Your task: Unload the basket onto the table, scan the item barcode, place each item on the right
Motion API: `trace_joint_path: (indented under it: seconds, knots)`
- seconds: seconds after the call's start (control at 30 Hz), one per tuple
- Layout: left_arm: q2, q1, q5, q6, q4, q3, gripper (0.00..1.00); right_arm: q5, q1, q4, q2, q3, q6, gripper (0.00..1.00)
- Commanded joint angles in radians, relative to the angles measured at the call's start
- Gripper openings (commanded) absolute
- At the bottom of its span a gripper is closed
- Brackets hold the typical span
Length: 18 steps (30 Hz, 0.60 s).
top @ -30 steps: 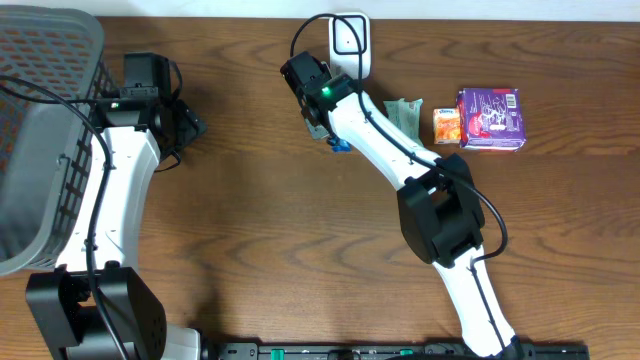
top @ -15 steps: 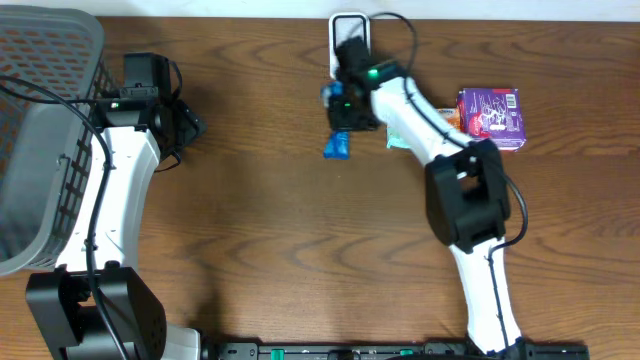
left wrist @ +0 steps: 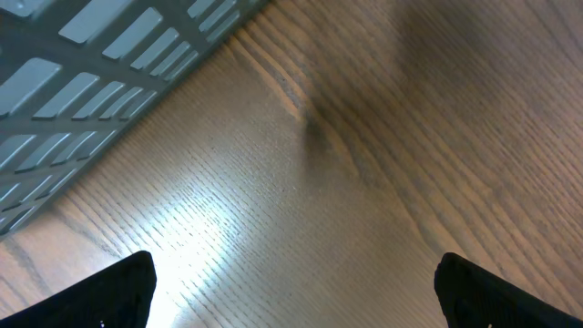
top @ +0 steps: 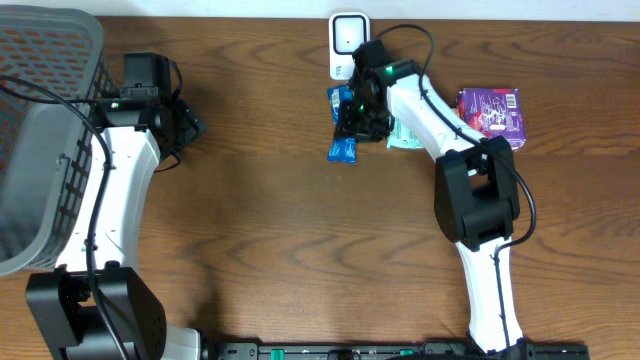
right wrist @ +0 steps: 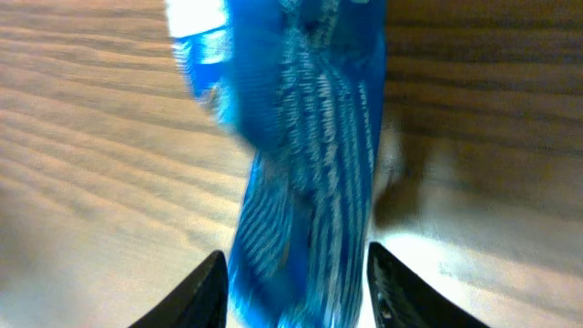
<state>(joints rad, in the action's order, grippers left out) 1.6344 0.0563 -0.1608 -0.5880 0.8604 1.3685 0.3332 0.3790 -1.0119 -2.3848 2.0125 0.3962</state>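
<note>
1. Table (top: 260, 250): dark brown wood with a plain grain, its front and centre bare, giving the widest open floor between the 2 arms.
2. Left edge: a grey plastic lattice basket (top: 40, 130) fills the top-left corner; the left arm runs just beside its wall.
3. Left gripper (left wrist: 291, 282): fingers spread wide, nothing between them, above bare wood with the basket lattice at the upper left of its view.
4. Back edge: a white scanner (top: 347, 40) stands upright at top centre.
5. Task item: a blue crinkled wrapper packet (top: 342, 125), long and narrow, below the scanner and beside the right gripper (top: 358, 118).
6. Right gripper: the wrist view shows the blurred packet between partly parted fingertips; whether they grip it, I cannot tell.
7. Right side: a purple box (top: 489, 118), an orange packet (top: 447, 122) and a pale green packet (top: 402, 135) sit close together, crowding that quarter.
</note>
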Motion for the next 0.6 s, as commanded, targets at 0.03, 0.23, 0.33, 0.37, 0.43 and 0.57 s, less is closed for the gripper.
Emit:
trace_joint_path:
  seconds: [0.03,0.23,0.33,0.37,0.43,0.57]
  knots:
    - [0.004,0.002,-0.012,-0.012,0.003,0.000,0.98,-0.031,-0.003,-0.071,0.023,0.156,-0.080,0.47]
    - [0.004,0.002,-0.012,-0.012,0.003,0.000,0.98,-0.103,-0.026,-0.210,0.023,0.303,-0.088,0.67]
    - [0.004,0.002,-0.012,-0.012,0.003,0.000,0.98,-0.103,-0.056,-0.275,0.023,0.369,-0.119,0.93]
    - [0.004,0.002,-0.012,-0.012,0.003,0.000,0.98,-0.103,-0.069,-0.290,0.023,0.386,-0.135,0.99]
    - [0.004,0.002,-0.012,-0.012,0.003,0.000,0.98,-0.103,-0.093,-0.303,0.023,0.403,-0.143,0.99]
    - [0.004,0.002,-0.012,-0.012,0.003,0.000,0.98,-0.069,-0.131,-0.327,0.023,0.404,-0.143,0.99]
